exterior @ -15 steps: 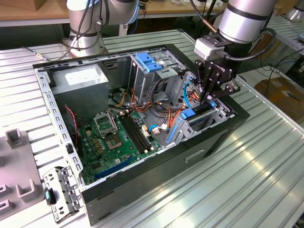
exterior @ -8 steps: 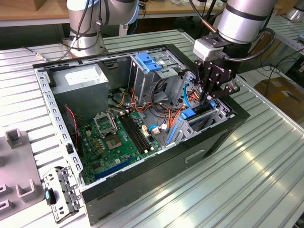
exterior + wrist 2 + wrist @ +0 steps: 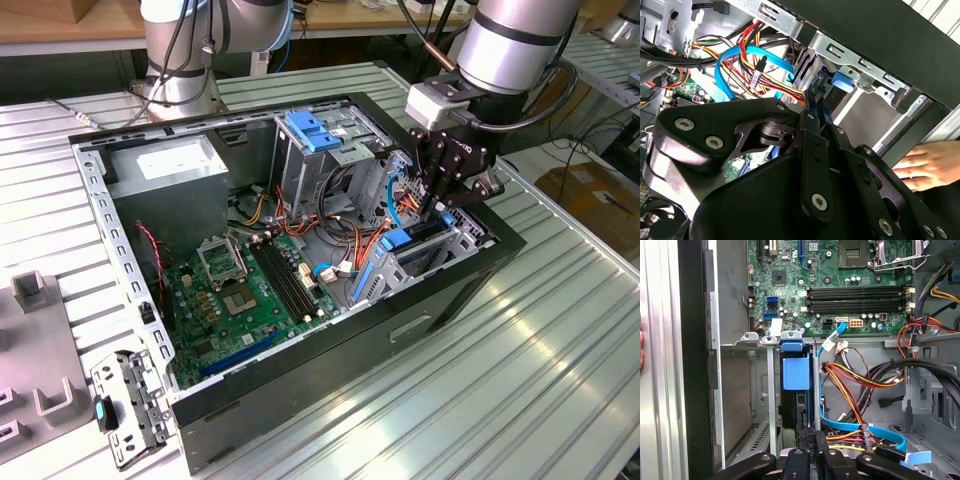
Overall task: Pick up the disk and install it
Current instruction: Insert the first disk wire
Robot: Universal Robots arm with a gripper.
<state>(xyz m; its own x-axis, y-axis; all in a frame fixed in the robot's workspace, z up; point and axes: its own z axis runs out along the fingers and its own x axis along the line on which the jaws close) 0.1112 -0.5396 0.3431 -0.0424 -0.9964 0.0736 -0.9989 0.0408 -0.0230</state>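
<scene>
Down in the drive bay at the front corner of the computer case (image 3: 330,345), the disk (image 3: 799,405) stands on edge between the bay's metal walls, its blue plastic rail tab (image 3: 796,371) facing up toward the motherboard (image 3: 840,285) side in the first wrist view. It looks most of the way seated, though whether it has latched fully home is hard to judge from this angle, so the install seems close to done but not confirmed. No cable appears plugged into the disk's near edge yet; the light-blue data cable (image 3: 860,427) and the bundle of coloured power wires (image 3: 855,385) lie loose just beside it. The claw (image 3: 810,452) is clenched narrow on the disk's near edge, its fingers too close together to have the drive between them. A person's hand (image 3: 932,162) rests on the outside of the case, near the bay, on the ribbed metal bench (image 3: 540,380).
</scene>
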